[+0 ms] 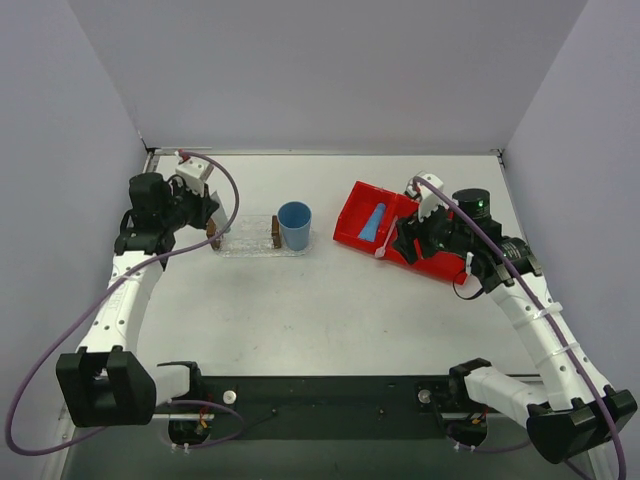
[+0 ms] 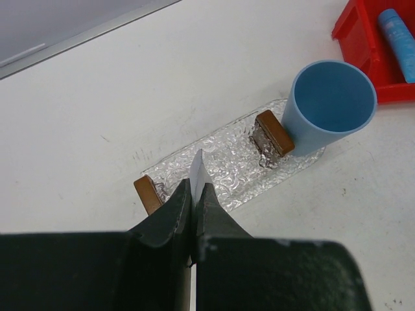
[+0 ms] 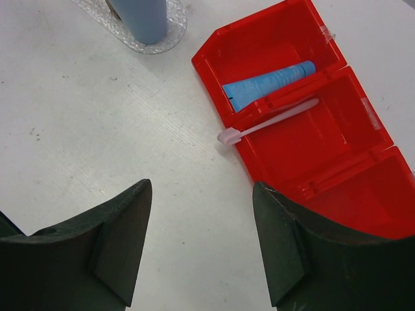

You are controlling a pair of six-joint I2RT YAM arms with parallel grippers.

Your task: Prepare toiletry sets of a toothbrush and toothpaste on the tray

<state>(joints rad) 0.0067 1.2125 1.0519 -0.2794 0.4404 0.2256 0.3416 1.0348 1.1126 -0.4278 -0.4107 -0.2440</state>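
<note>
No set lies on the tray [image 2: 227, 165] yet. Our left gripper [image 2: 194, 191] pinches something white (a sliver, edge-on) over it; our right gripper [image 3: 202, 188] gapes empty below the toothbrush [image 3: 275, 118], upper right, across the red bin [image 3: 311, 155].

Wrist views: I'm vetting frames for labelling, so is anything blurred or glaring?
Left wrist: the left tool looms dark and soft, the tray sparkles with glints; right wrist: the right tool is slightly soft, the toothbrush sharp.
</note>
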